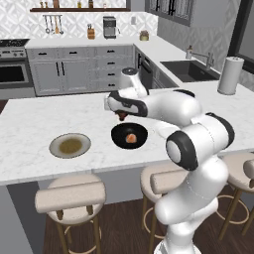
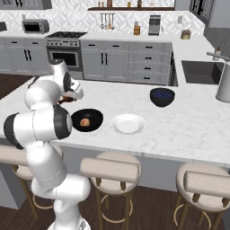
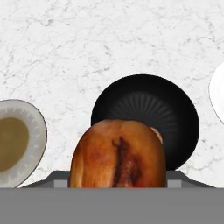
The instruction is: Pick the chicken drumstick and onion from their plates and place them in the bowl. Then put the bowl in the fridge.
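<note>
my claw (image 1: pixel 121 117) grips the chicken drumstick (image 3: pixel 117 154), jaws wide around it, above the bowl's (image 3: pixel 175 113) near rim. the onion (image 1: pixel 131 138) lies inside. next i judge: centre over the bowl, then release.

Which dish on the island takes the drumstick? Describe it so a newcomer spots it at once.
On the white marble island, look at the near edge above the stools, just under the arm's hand. The bowl sits between a grey-olive plate and a white plate. It is glossy black and deep, with the small tan-orange onion inside.
</note>
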